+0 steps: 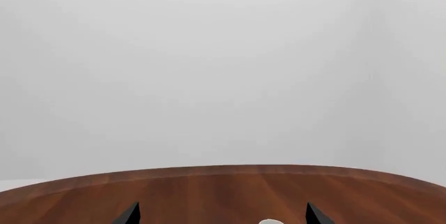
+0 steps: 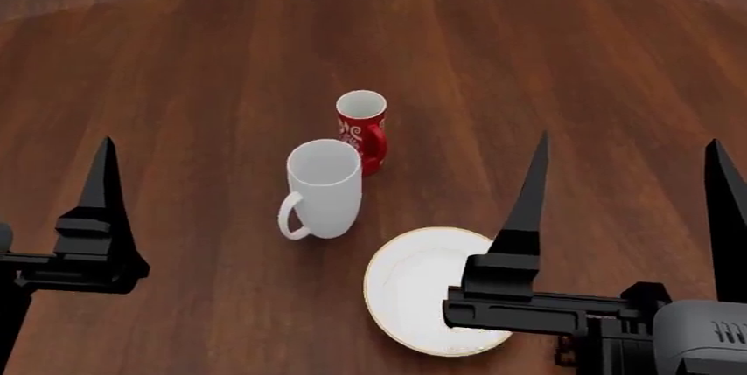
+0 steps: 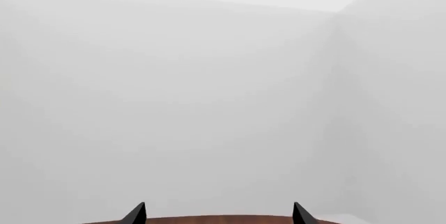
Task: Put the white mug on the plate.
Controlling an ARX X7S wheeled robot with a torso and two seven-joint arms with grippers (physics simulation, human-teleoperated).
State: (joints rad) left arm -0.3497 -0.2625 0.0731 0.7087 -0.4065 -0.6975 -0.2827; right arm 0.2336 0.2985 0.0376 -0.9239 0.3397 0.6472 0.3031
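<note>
In the left wrist view, the two dark fingertips of the left gripper (image 1: 223, 214) poke up at the bottom edge, set wide apart with nothing between them; beyond them runs the curved far edge of the wooden table (image 1: 230, 182), and a small pale sliver at the very bottom centre is too cropped to name. In the head view, the white mug (image 2: 324, 188) stands upright at the centre of the frame, handle turned toward the lower left, with the red mug (image 2: 363, 128) just behind it to the upper right, very close or touching. The plate (image 2: 435, 288) lies bare at lower centre, near the white mug but apart from it, its right side hidden behind the right gripper (image 2: 631, 209), whose fingers spread wide and empty in the lower right. Only one finger of the left gripper shows at the left edge here. In the right wrist view, two dark tips stand well apart at the bottom, holding nothing, above a thin strip of table. By my reading, the task is at its start: neither gripper is near the mug, so the next move calls for an arm to reach in, close on the mug without nudging the red one, and carry it to the plate.
</note>
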